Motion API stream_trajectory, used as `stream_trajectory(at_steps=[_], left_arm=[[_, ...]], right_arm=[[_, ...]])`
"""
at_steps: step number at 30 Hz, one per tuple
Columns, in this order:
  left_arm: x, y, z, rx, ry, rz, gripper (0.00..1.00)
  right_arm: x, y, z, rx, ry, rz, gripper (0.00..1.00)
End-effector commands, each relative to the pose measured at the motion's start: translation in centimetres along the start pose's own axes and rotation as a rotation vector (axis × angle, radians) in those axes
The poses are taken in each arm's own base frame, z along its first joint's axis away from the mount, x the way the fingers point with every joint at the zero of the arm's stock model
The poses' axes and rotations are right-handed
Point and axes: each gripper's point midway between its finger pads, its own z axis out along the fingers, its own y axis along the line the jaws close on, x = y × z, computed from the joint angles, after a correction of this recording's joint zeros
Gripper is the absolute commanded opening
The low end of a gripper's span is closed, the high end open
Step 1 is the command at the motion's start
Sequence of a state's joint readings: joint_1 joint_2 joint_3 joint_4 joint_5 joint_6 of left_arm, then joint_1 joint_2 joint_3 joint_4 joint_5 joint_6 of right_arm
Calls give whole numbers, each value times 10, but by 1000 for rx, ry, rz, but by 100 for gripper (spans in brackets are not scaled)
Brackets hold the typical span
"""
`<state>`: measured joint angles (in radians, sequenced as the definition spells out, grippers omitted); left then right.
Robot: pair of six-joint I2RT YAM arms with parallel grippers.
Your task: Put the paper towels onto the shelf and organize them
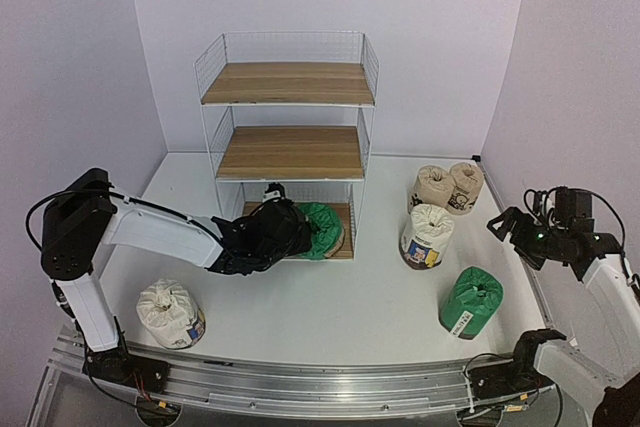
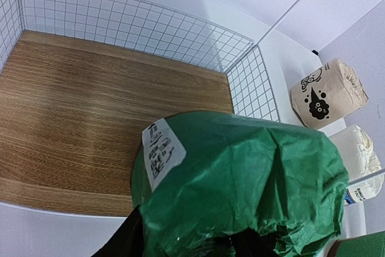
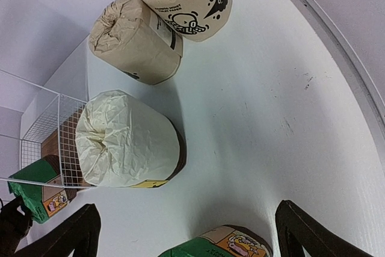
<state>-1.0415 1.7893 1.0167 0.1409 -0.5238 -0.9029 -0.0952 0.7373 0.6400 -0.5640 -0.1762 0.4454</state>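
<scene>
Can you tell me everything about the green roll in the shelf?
The green roll is plump, in a crinkly green wrapper with a white printed label on its side. It sits at the front right of the shelf's bottom board, resting on the wood. The left pincer is right against it; I cannot tell if it grips.
</scene>
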Motion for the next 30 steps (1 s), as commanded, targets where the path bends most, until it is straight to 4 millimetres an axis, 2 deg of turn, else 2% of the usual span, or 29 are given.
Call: stream_trajectory(at_steps=[1,11,15,19,25,30], left_arm=[[-29,-26,-2,39,-92,-42,50],[-36,-35,-12,51,-97,-47,73],[-42,-44,-26,80,-97,-46,87],[-44,-50,-42,123,-76,-53,92],[-24,-59,-57,285,7,-13,100],[-7,-67,-59,386,42,48,100]], right_arm=[[-1,-1,0,5,-10,-13,98],[0,-2,2,8,2,-11,98],[1,-1,3,3,8,-11,98],[1,-1,3,2,10,-11,98],[2,0,3,-3,13,-11,98],[4,0,5,-9,25,-9,98]])
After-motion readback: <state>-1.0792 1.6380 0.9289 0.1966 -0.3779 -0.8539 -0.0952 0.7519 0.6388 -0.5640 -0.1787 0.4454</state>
